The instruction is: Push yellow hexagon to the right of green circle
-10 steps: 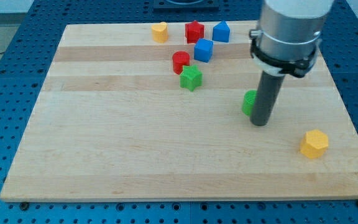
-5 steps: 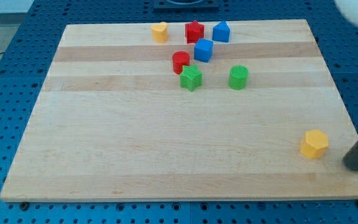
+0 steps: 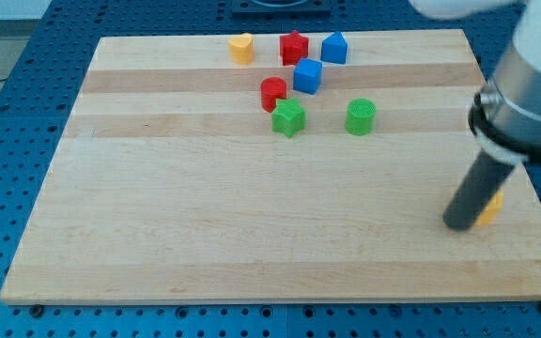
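The yellow hexagon [image 3: 491,208] lies near the board's right edge, low in the view, mostly hidden behind my rod. My tip [image 3: 459,224] rests on the board right against the hexagon's left side. The green circle [image 3: 360,116] stands up and to the left of it, well apart, in the upper middle of the board.
A green star [image 3: 288,117], a red cylinder [image 3: 272,93] and a blue cube [image 3: 307,75] cluster left of the green circle. A red star [image 3: 294,47], a blue block [image 3: 334,47] and a yellow block [image 3: 241,47] sit along the top edge. The board's right edge [image 3: 524,178] is close to the hexagon.
My tip left the green circle, which ended up and to the left, swung out past the board's right edge, and has come back to the hexagon's left side, covering most of it.
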You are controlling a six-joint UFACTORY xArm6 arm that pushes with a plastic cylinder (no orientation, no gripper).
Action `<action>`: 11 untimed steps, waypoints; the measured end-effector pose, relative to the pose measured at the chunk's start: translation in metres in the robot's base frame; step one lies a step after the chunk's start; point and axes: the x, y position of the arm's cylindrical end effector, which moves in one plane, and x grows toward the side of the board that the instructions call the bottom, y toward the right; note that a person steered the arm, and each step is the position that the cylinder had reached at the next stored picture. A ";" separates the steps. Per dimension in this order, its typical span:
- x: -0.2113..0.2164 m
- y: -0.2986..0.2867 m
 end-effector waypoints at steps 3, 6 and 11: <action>0.031 0.043; -0.060 0.036; -0.101 -0.010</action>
